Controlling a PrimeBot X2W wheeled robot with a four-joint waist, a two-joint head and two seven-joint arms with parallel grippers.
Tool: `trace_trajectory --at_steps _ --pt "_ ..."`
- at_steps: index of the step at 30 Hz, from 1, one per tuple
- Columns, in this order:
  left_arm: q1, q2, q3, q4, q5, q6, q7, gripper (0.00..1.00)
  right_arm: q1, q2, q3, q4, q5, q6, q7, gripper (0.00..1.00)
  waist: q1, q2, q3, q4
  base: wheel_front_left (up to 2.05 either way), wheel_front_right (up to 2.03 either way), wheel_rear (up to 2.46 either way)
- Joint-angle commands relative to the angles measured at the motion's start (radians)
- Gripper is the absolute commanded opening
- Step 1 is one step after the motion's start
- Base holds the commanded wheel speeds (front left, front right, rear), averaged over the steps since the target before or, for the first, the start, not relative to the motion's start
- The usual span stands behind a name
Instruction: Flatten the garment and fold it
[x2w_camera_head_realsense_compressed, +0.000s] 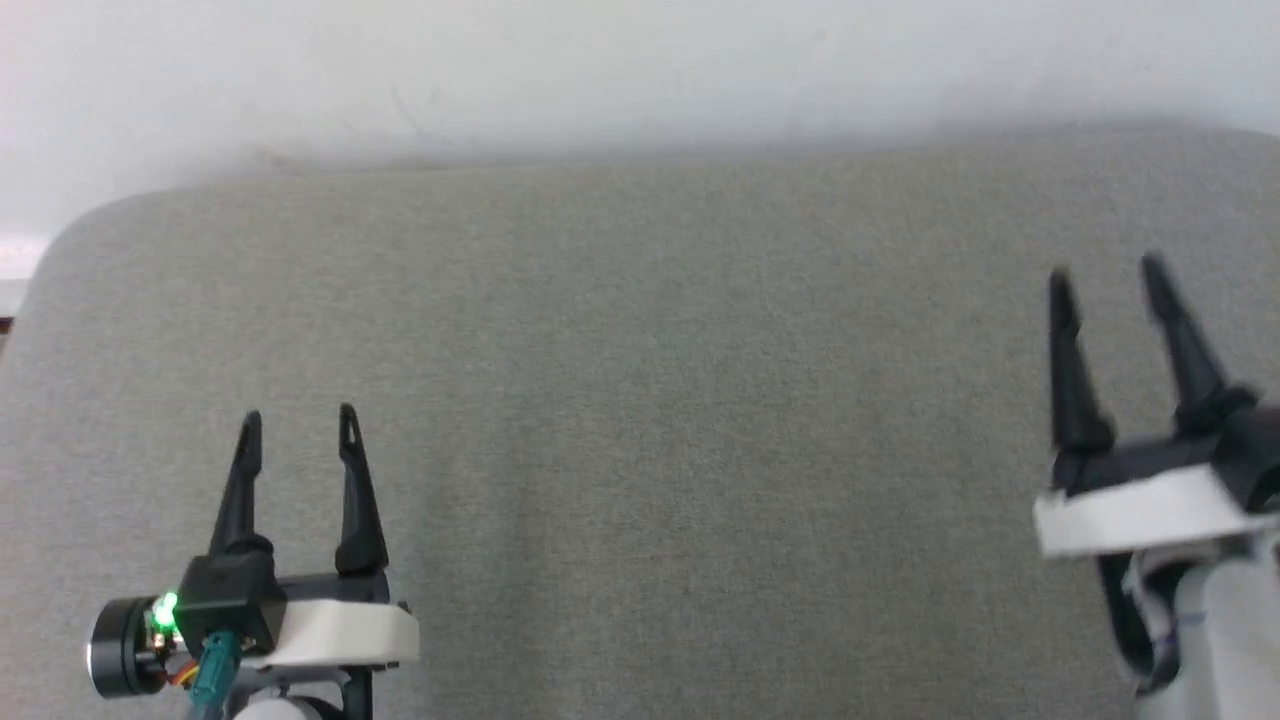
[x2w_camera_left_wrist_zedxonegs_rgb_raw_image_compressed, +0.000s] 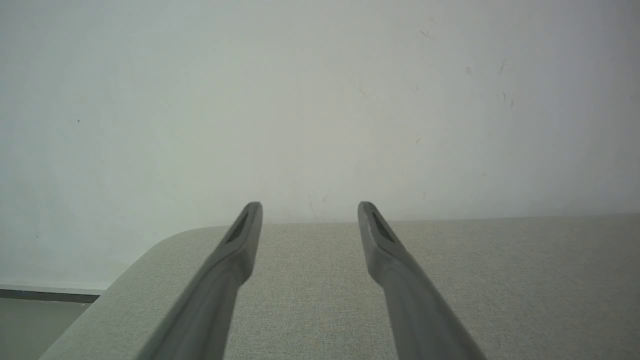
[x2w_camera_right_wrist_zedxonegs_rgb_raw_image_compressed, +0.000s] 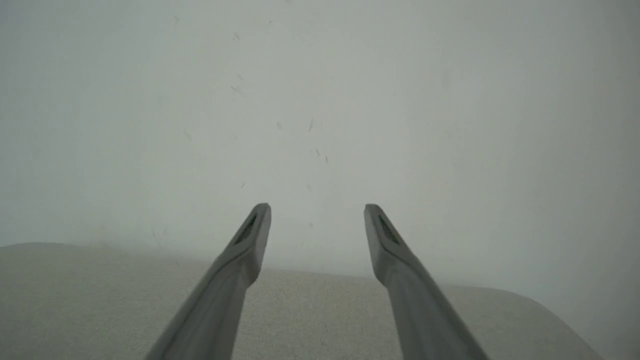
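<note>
Item, seven o'clock: left gripper (x2w_camera_head_realsense_compressed: 298, 412) is hovering over the grey cloth-covered table (x2w_camera_head_realsense_compressed: 640, 420), fingers spread apart and gripping nothing, pointing to twelve o'clock. Item, three o'clock: right gripper (x2w_camera_head_realsense_compressed: 1105, 267) is hovering likewise, fingers apart and empty, set farther toward twelve. Where the garment is lying, its heading and its long axis cannot be told.

- Over the near left part of the table (x2w_camera_head_realsense_compressed: 640, 420): the left gripper (x2w_camera_head_realsense_compressed: 298, 412).
- Over its right side, farther in: the right gripper (x2w_camera_head_realsense_compressed: 1105, 267).
- Behind the table: the wall (x2w_camera_head_realsense_compressed: 640, 70).
</note>
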Motion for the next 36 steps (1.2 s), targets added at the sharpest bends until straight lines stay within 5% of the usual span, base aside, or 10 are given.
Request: trace_trajectory --at_steps 1,16,17,36 --pt "0.015 -0.005 0.0 0.009 0.003 -0.01 -0.005 1.0 0.04 0.008 0.008 -0.001 0.002 -0.002 -0.004 1.0 0.0001 0.0 -0.043 0.039 0.0 0.0 0.0" --pt "0.069 -0.014 -0.012 0.118 0.01 -0.035 -0.005 1.0 0.252 0.06 -0.013 0.008 -0.014 -0.002 -0.004 1.0 0.0001 0.0 -0.112 0.051 0.0 0.0 0.0" --pt "0.055 -0.01 -0.013 0.116 0.003 -0.032 0.001 0.0 0.241 0.056 -0.01 0.007 -0.006 0.0 0.001 0.0 0.0001 0.0 -0.111 0.049 0.0 0.0 0.0" --pt "0.047 -0.013 -0.013 0.111 0.006 -0.045 0.034 0.0 0.237 0.056 0.001 0.001 -0.015 0.0 0.034 0.0 0.0002 0.0 -0.112 0.048 0.0 0.0 0.0"
